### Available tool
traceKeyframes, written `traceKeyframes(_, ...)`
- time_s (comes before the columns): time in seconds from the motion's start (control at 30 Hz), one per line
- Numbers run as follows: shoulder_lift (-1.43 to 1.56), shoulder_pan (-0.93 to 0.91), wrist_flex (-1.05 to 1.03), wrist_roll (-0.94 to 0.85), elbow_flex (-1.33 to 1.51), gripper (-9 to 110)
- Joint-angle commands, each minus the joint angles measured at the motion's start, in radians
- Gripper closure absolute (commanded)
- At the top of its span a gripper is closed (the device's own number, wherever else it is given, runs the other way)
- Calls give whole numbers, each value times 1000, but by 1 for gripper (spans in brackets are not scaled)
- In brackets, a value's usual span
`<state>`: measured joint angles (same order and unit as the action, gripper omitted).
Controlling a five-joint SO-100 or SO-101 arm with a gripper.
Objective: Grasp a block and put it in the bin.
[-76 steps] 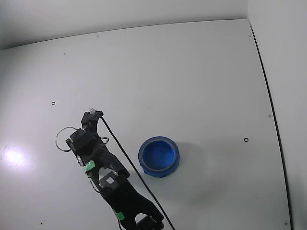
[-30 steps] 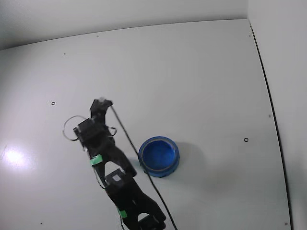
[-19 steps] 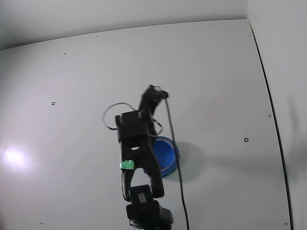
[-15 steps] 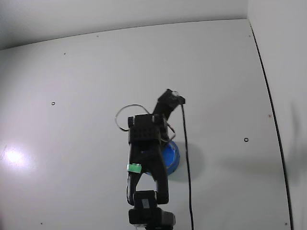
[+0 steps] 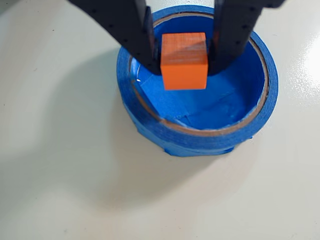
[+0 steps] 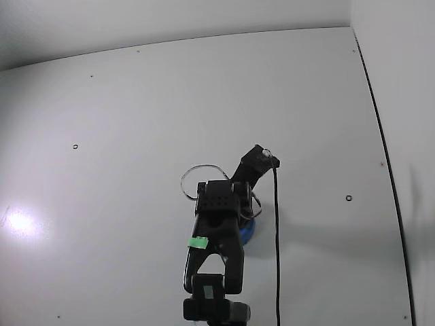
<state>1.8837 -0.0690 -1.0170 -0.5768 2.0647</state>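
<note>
Wrist view: the gripper (image 5: 184, 57) is pinching the block (image 5: 184, 60) between its two dark fingers (image 5: 131, 30), holding it up over the open mouth of the bin (image 5: 150, 127), and the cube reads orange here. In the fixed view the black arm (image 6: 216, 238) covers most of the blue bin (image 6: 249, 232) on the white table (image 6: 136, 122).

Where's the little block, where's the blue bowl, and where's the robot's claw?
block (image 5: 184, 61), wrist view, front face of the cube.
blue bowl (image 5: 200, 137), wrist view, near rim.
gripper (image 5: 183, 62), wrist view, midway between the fingertips, clamped on the block.
</note>
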Motion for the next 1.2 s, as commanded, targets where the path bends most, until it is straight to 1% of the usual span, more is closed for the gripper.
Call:
traceKeyframes(0.0, 78, -5, 21, -12, -11, 90)
traceKeyframes(0.13, 78, -11, 21, -9, -17, 81)
traceKeyframes(0.23, 78, -12, 21, 2, -18, 77)
traceKeyframes(0.37, 83, -15, 9, 5, -25, 78)
traceKeyframes(0.47, 167, -17, 9, 6, -20, 81)
traceKeyframes(0.6, 385, -17, 9, 6, -6, 87)
traceKeyframes(0.77, 730, -17, 8, 8, 3, 97)
traceKeyframes(0.83, 865, -17, 8, 34, 29, 101)
traceKeyframes(0.97, 1134, -17, 6, 150, 127, 101)
traceKeyframes(1.17, 1511, -18, 6, 431, 302, 100)
